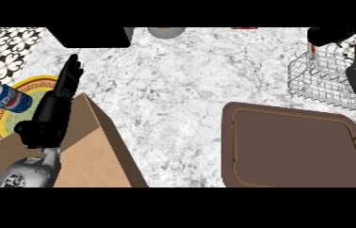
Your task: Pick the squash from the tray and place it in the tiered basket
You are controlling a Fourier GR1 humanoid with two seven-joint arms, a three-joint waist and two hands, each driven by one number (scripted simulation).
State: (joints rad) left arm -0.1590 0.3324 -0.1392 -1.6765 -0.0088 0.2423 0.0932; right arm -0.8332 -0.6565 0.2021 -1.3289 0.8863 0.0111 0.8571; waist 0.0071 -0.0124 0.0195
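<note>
While the left robot hand [57, 97] rests straight-fingered, the right robot hand [329, 35] seems curled above the wire basket [321, 79].

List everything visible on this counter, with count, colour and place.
Flat rectangular tray: one, brown, lower right, nothing on it.
Wire tiered basket: one, silver-white, right edge.
Cardboard box: one, tan, lower left.
Round plate: one, yellow-rimmed, left edge.
Soda can: one, blue, lying on the plate.
Round object: one, grey, top centre, cut off.
Marble counter: one, white-grey speckled.
Squash: not visible.
Left hand: one, black, open, over the box.
Right hand: one, black, top right, above the basket, fingers unclear.
</note>
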